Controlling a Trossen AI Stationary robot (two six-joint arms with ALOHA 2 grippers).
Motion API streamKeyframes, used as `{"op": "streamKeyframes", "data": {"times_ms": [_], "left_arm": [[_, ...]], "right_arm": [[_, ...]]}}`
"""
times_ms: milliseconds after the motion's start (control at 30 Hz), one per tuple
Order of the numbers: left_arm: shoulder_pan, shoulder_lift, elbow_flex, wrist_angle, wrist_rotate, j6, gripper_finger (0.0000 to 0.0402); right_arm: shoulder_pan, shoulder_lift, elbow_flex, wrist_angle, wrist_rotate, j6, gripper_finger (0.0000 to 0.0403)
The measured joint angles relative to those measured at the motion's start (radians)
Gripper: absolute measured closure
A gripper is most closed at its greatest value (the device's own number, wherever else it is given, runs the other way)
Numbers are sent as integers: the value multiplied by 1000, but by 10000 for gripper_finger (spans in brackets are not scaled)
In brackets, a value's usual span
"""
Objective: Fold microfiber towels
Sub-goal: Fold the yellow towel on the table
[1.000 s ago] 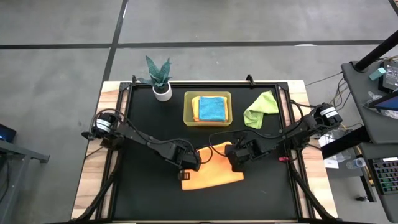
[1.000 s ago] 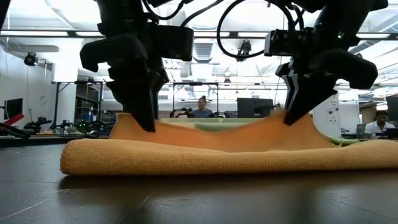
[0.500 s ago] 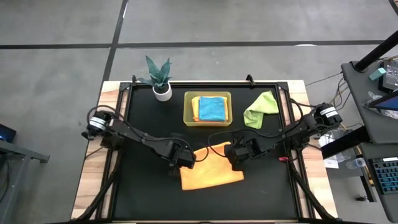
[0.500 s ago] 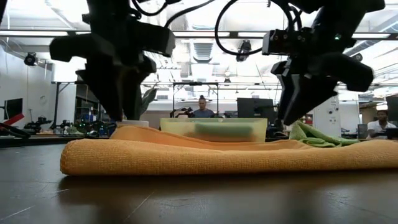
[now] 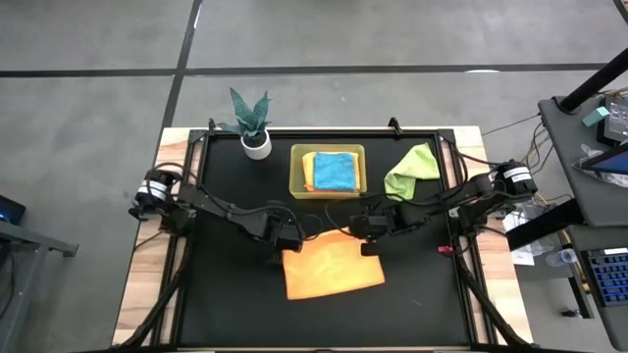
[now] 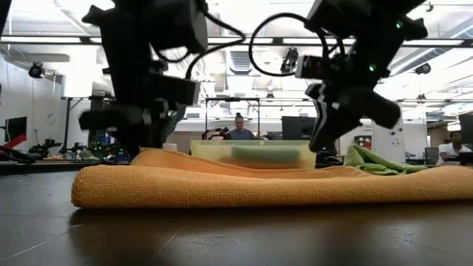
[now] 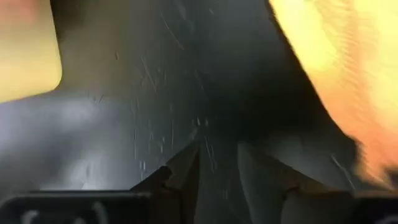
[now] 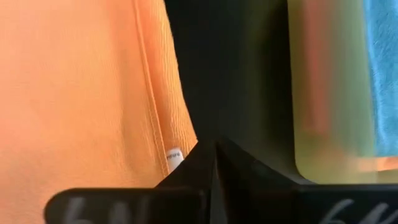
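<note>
On the black table (image 5: 226, 294), the folded orange towel (image 5: 332, 271) lies toward the front edge's middle, with the left gripper (image 5: 287, 238), fingers slightly parted, and right gripper (image 5: 367, 235), fingers pressed together, at its rear corners, holding nothing.

— What is blurred or cut off?
— In the left wrist view, the orange towel (image 7: 336, 81) is smeared and cropped.
— And hidden?
— In the bin (image 5: 297, 175), an orange cloth (image 5: 308, 172) is mostly covered by the blue towel (image 5: 334, 171).
</note>
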Motion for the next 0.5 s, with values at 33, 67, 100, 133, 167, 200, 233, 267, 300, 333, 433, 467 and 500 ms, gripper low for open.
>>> {"op": "streamKeyframes", "data": {"times_ms": [33, 67, 100, 133, 167, 200, 233, 267, 300, 333, 433, 467, 500], "left_arm": [[4, 0, -18, 34, 0, 0, 317], [6, 0, -33, 59, 2, 0, 325], [6, 0, -45, 86, 9, 0, 332], [5, 0, -53, 119, 19, 1, 339], [5, 0, -59, 154, 35, 1, 345], [5, 0, -63, 187, 61, 2, 351], [5, 0, -65, 216, 100, 2, 356], [5, 0, -66, 241, 144, 4, 360], [5, 0, -66, 268, 195, 15, 364], [5, 0, -67, 298, 243, 28, 368], [-1, -2, -62, 396, 351, 73, 377], [-2, -6, -59, 424, 386, 88, 379], [-3, -10, -54, 448, 411, 99, 381]], "right_arm": [[-2, 0, -14, 12, 0, -7, 391], [-5, 0, -29, 28, 0, -12, 393], [-6, 0, -45, 46, 0, -16, 393], [-8, 0, -61, 63, 0, -20, 394], [-8, 1, -77, 84, 0, -21, 394], [-8, 1, -92, 104, -1, -21, 394], [-8, 1, -105, 120, -1, -19, 394], [-8, 1, -117, 138, -3, -13, 394], [-8, 1, -127, 159, -12, -7, 394], [-8, 1, -136, 180, -29, -3, 394], [-8, 1, -158, 248, -117, -4, 394], [-7, 1, -160, 264, -148, -3, 394], [-4, 1, -160, 274, -165, 2, 394]]}}
